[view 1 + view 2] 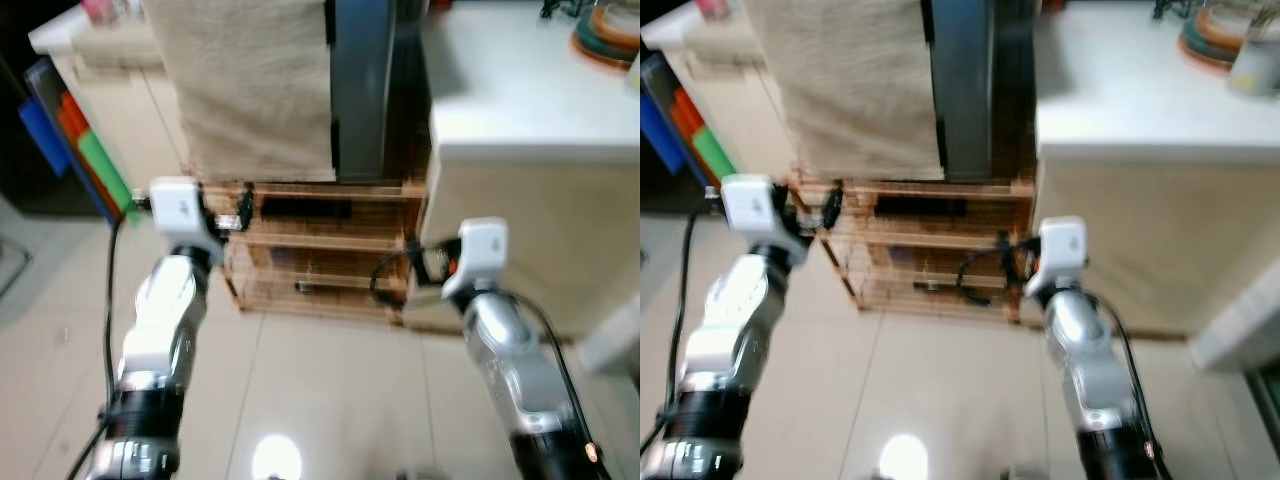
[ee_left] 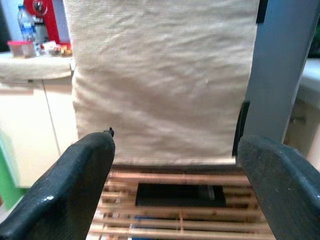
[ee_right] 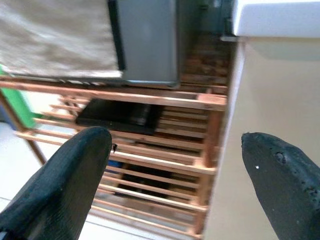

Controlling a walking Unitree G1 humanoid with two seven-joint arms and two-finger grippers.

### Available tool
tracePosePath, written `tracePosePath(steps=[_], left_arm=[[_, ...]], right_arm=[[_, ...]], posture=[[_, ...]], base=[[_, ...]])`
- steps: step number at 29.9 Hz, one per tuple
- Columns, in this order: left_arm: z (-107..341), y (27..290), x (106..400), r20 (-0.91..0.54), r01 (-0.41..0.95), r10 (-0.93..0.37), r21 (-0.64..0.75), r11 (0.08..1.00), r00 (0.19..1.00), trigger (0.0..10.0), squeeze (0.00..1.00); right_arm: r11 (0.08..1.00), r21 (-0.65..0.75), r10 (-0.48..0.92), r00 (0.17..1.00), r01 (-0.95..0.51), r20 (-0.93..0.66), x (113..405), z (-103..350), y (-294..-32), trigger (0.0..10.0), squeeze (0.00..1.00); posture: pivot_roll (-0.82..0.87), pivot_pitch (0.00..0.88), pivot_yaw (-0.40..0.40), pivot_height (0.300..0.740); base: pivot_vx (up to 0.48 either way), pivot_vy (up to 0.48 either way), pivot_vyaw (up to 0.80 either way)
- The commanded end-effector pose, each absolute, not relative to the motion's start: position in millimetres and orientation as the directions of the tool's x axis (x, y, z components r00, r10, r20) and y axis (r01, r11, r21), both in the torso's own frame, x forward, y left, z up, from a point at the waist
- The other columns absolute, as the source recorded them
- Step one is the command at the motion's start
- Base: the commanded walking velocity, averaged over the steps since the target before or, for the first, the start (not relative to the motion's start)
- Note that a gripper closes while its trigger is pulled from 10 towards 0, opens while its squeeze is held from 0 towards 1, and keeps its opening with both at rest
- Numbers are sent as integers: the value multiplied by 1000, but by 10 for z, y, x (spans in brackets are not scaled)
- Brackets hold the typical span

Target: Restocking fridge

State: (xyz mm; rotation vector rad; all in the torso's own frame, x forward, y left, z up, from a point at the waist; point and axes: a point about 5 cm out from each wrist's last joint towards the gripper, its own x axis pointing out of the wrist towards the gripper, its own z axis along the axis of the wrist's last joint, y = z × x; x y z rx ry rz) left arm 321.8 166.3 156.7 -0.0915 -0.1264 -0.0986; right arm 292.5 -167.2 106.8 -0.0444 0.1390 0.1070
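I stand on a pale tiled floor facing a low wooden slatted rack with both arms raised ahead of me. My left hand is spread wide — its two black fingers stand well apart with nothing between them — and it points at the upper part of the rack. My right hand is spread just as wide and empty, aimed at the rack's right end, close beside the white table.

The rack shows three slatted shelves, one above another. On top of it stands a tall grey appliance, and one beige cloth hangs down in front of its left part, its lower edge reaching the rack's top rail. This may be the fridge, though I cannot tell for sure. One flat black object lies on the upper shelf, just under the cloth's edge, and a second, smaller dark thing lies on the shelf below; it is too blurred to name.

At the far right corner of the table sits a stack of round coloured plates. To my left, three coloured panels — blue, orange, green — lean against a cream cabinet.
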Motion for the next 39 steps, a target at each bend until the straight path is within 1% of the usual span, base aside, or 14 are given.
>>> tracePosePath(steps=[1,9,13,20,23,27,29,33,39], left_arm=[[1561,1660,3216,113,102,-94,-67,993,989,10000,0],[1463,1605,3178,73,122,-118,-60,991,990,10000,0],[1423,1558,3171,57,134,-130,-73,988,990,10000,0],[1454,1555,3224,63,139,-135,-70,988,989,10000,0],[1482,1494,3236,84,171,-165,-65,983,983,10000,0],[1487,1447,3233,82,190,-187,-26,981,979,10000,0],[1501,1452,3224,95,194,-191,-28,981,977,10000,0],[1477,1513,3233,81,160,-156,-44,986,984,10000,0],[1468,1497,3227,81,169,-165,-38,985,983,10000,0]], right_arm=[[995,-43,85,987,-92,-137,2922,1060,-1697,10000,0],[996,-48,71,989,-78,-133,2894,1035,-1720,10000,0],[998,-39,41,991,-46,-131,2889,1037,-1761,10000,0],[998,-51,33,992,-40,-122,2883,1046,-1782,10000,0],[997,-64,39,993,-46,-109,2892,1058,-1772,10000,0],[994,-79,68,993,-76,-95,2911,1088,-1702,10000,0],[992,-89,84,992,-92,-89,2916,1097,-1663,10000,0],[985,-107,126,989,-134,-75,2910,1118,-1578,10000,0],[976,-120,170,981,-181,-93,2870,1068,-1492,10000,0]], posture=[[-83,0,88,711],[-94,0,95,711],[-103,0,103,711],[-112,0,108,711],[-108,0,105,711],[-105,0,100,711],[-105,0,100,711],[-101,0,94,711],[-101,0,94,711]], base=[[0,450,0],[0,457,0],[0,458,0],[0,478,-697],[0,480,0],[0,0,0],[0,0,0],[409,0,0],[430,0,0]])
